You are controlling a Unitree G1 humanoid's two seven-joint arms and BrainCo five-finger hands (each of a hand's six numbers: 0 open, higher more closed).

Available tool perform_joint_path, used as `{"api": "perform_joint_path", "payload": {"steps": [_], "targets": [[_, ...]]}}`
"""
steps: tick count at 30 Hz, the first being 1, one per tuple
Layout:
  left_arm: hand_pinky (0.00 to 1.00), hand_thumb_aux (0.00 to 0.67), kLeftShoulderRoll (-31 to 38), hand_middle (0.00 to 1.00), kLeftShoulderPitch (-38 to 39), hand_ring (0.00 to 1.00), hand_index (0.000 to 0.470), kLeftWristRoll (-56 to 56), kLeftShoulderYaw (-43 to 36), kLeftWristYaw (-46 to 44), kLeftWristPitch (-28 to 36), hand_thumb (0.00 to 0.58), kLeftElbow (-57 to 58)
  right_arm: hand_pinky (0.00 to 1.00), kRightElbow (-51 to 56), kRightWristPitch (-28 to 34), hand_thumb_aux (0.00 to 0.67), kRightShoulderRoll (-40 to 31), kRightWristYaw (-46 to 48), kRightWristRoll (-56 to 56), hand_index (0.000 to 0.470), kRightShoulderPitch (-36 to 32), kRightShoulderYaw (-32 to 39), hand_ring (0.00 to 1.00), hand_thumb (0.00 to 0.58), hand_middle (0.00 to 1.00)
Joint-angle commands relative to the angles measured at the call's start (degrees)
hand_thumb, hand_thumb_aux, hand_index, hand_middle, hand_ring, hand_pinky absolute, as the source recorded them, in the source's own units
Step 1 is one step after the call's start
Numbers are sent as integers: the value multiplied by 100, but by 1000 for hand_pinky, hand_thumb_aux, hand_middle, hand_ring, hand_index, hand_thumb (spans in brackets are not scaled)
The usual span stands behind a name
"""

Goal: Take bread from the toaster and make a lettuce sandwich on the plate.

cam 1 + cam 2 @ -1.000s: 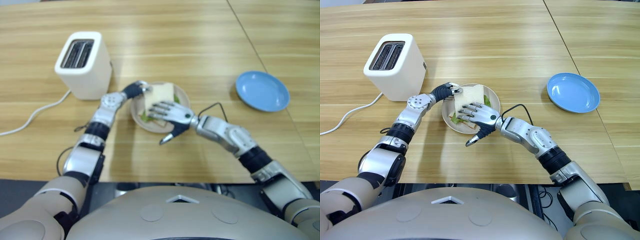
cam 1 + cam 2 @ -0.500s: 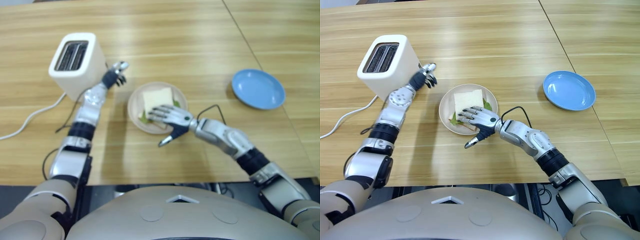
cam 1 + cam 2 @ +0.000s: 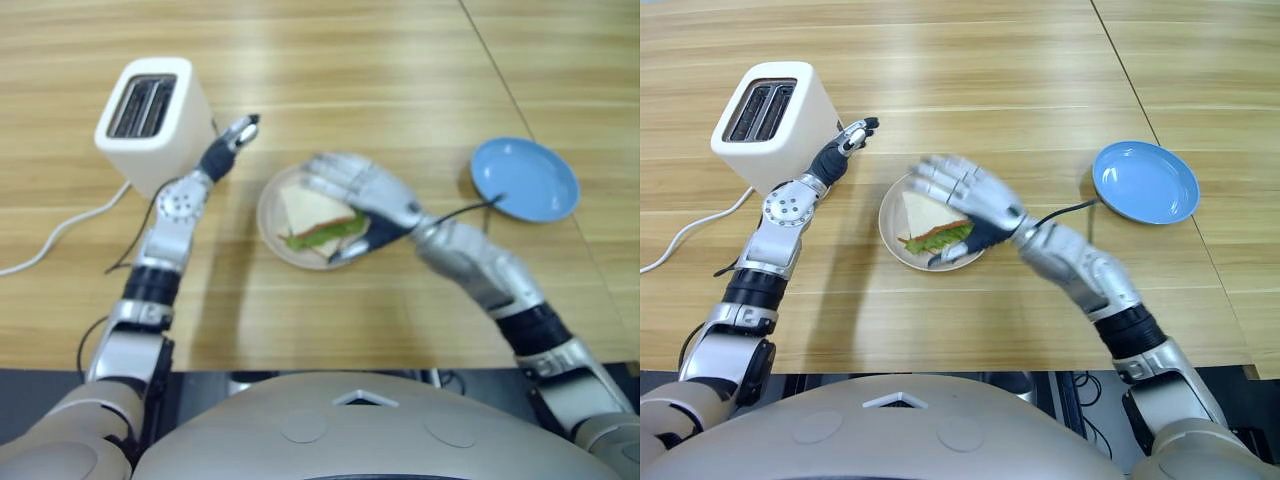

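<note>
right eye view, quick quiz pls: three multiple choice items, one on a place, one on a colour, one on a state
1. The sandwich lies:
A on the tan plate
B in a bowl
C on a tray

2. The toaster is:
A black
B white
C red

3. The right hand is:
A shut on the sandwich
B open above the sandwich
C shut on a cup

Answers:
1 A, the bread and lettuce rest on the tan plate.
2 B, its casing is white.
3 B, its fingers are spread and hold nothing.
</note>
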Motion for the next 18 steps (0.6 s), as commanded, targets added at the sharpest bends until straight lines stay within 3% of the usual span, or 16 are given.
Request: {"api": "perform_joint_path", "payload": {"steps": [1,2,4,5,6,7,9,14,18], "targets": [[635,644,621,635,532,635,442,-664,360,-873,356,579,-1132,0,-359,324,0,-416,649,1100,0,550,-717,0,0,0],[635,644,778,635,654,635,442,-758,465,-965,496,579,-1353,0,-391,424,0,-609,950,1176,0,749,-746,0,0,0],[1000,670,1023,1000,749,1000,460,-1036,820,-1025,904,580,-1591,0,-365,784,0,-1192,1931,1421,0,1335,-573,0,0,0],[1000,670,1185,1000,831,1000,460,-1024,873,-1115,1034,580,-1648,0,-358,868,0,-1471,2337,1543,0,1624,-487,0,0,0],[1000,670,1320,1000,920,1000,460,-962,868,-1198,1160,580,-1710,0,-363,982,407,-1635,2636,1722,280,1871,-467,0,491,0],[1000,670,1463,1000,1043,1000,460,-878,796,-1305,1281,580,-1797,478,-372,1033,670,-1757,2860,1906,460,2063,-461,478,580,478],[1000,670,1774,1000,1378,1000,460,-606,562,-1528,1347,580,-2021,1000,-461,1172,670,-1880,3206,2228,460,2286,-463,1000,580,1000],[1000,670,2229,1000,2006,1000,460,112,-429,-2217,985,580,-2175,1000,-843,1507,670,-1899,3963,2509,460,2644,-168,1000,580,1000],[1000,670,2089,1000,1894,1000,460,528,-983,-2308,976,580,-1781,1000,-570,1685,670,-1530,4118,2105,460,2187,249,1000,580,1000]]}}
